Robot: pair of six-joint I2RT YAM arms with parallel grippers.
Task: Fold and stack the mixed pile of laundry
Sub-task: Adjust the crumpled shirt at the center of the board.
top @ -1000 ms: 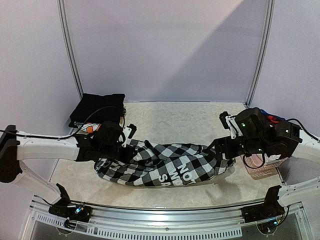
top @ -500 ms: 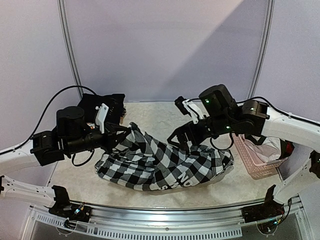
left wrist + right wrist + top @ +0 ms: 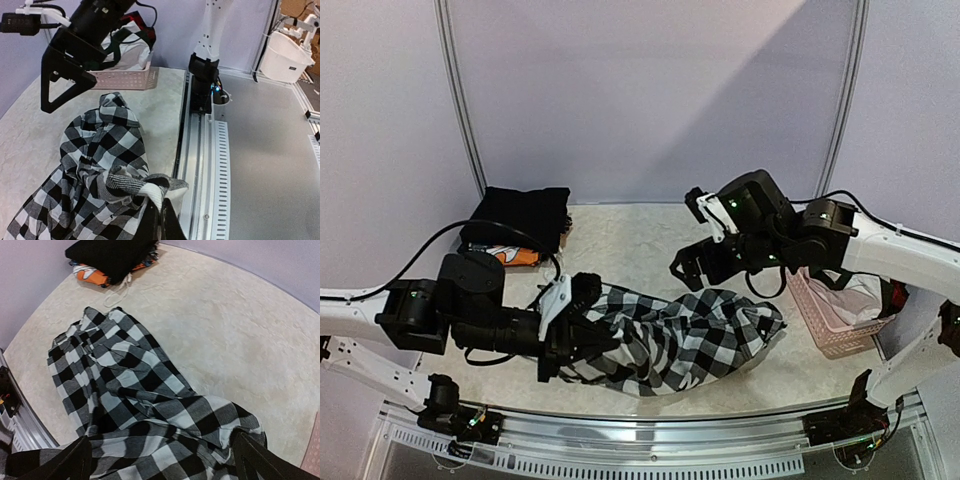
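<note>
At back left: black stack [image 3: 518,214] (folded) done.
Centre: checked garment [image 3: 670,335] unfolded.
Left gripper [image 3: 159,224]: jaws clamped on it.
Right gripper [image 3: 692,268]: jaws apart.

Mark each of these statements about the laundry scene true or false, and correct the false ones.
1. The left end effector is shut on the checked garment. True.
2. The right end effector grips the checked garment. False: it hangs open above it, holding nothing.
3. The black garment lies folded at the far left of the table, on top of an orange printed piece. True.
4. The pink basket is empty. False: it has clothes in it.
5. The checked garment lies flat and neatly folded. False: it is crumpled, with one end lifted.
</note>
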